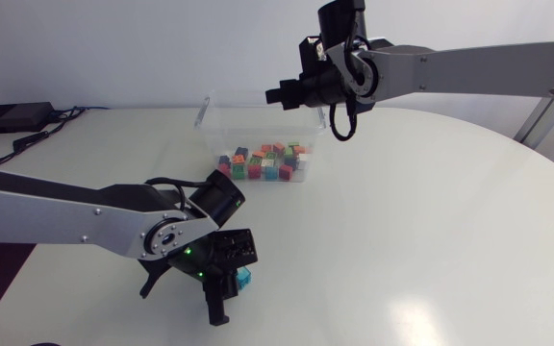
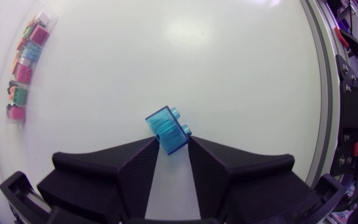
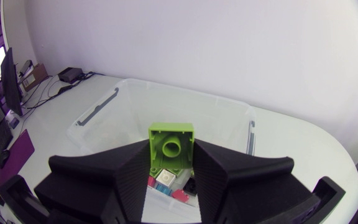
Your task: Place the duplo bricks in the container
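My left end effector (image 2: 173, 143) pinches a blue brick (image 2: 165, 129) at its fingertips; my right end effector (image 3: 171, 163) grips a green brick (image 3: 170, 143) between its fingers, above the container (image 3: 98, 107).

No legible text, label, brand, number or sign is present in any view. The blue brick (image 2: 168, 129), the green brick (image 3: 170, 148) and the container (image 1: 207, 120) walls carry no readable marking.

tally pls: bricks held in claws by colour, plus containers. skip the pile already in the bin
Blue brick, in left claw: 1
Green brick, in right claw: 1
Clear container: 1
Total: 3
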Controlling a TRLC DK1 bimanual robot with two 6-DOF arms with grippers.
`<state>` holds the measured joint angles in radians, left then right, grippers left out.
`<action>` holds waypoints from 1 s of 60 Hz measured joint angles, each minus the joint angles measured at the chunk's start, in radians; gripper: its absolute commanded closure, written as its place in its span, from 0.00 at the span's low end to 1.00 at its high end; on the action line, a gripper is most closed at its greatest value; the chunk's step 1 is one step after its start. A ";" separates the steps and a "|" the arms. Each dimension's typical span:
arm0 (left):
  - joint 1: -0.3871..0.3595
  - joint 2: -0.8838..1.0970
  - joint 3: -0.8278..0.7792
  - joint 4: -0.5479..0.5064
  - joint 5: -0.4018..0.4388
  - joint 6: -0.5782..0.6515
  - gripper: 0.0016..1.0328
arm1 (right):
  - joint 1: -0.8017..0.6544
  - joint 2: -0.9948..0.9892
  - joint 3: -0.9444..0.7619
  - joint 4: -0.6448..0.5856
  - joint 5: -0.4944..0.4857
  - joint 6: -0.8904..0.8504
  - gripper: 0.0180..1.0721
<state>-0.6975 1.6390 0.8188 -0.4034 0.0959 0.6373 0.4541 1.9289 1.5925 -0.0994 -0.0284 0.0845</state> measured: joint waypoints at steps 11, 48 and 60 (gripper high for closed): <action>0.005 -0.093 0.000 -0.046 0.000 0.000 0.68 | 0.000 0.038 0.035 0.017 0.005 -0.002 0.82; 0.002 0.039 0.138 -0.120 -0.028 -0.266 0.09 | -0.004 0.082 0.068 0.021 0.034 -0.003 0.82; -0.017 0.124 0.140 -0.122 -0.039 -0.324 0.64 | -0.006 0.082 0.096 0.021 0.035 -0.003 0.82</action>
<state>-0.7143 1.7630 0.9585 -0.5259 0.0574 0.3130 0.4484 2.0106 1.6882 -0.0788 0.0063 0.0818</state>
